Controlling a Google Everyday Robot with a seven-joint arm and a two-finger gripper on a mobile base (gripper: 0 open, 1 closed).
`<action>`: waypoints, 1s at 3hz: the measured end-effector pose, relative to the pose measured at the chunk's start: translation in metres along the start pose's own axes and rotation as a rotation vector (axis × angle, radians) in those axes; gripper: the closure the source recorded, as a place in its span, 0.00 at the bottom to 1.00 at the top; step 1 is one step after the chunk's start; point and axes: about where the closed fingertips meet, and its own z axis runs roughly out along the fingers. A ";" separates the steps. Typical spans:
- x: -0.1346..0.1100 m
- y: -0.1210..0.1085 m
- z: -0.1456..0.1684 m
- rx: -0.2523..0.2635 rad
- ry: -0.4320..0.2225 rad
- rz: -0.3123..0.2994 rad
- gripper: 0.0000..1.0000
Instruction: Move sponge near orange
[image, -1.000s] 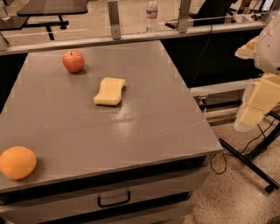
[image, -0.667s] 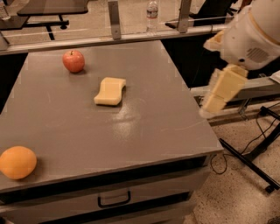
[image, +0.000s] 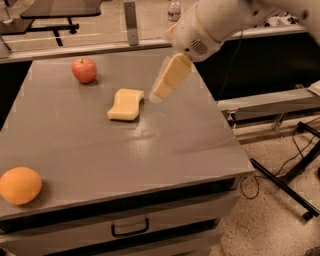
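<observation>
The job has only just begun. The sponge (image: 126, 104) lies flat on the gray tabletop (image: 180, 150), a bit behind the middle. Nothing is holding it. The orange (image: 20, 185) sits at the front left corner, well apart from the sponge. So the sponge is not near the orange yet.

The gripper (image: 161, 90) hangs in the air just to the right of the sponge, pointing down toward it. It does not seem to touch the sponge. The gripper is spread wide open.

A red apple (image: 84, 69) sits at the back left. It is not part of the job.

I think almost everything is left to do: get the gripper over the sponge, grab it, carry it to the front left, and set it down beside the orange.
</observation>
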 end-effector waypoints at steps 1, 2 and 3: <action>-0.019 -0.012 0.045 -0.042 -0.074 0.049 0.00; -0.021 -0.009 0.088 -0.104 -0.113 0.097 0.00; -0.008 0.000 0.135 -0.163 -0.116 0.124 0.00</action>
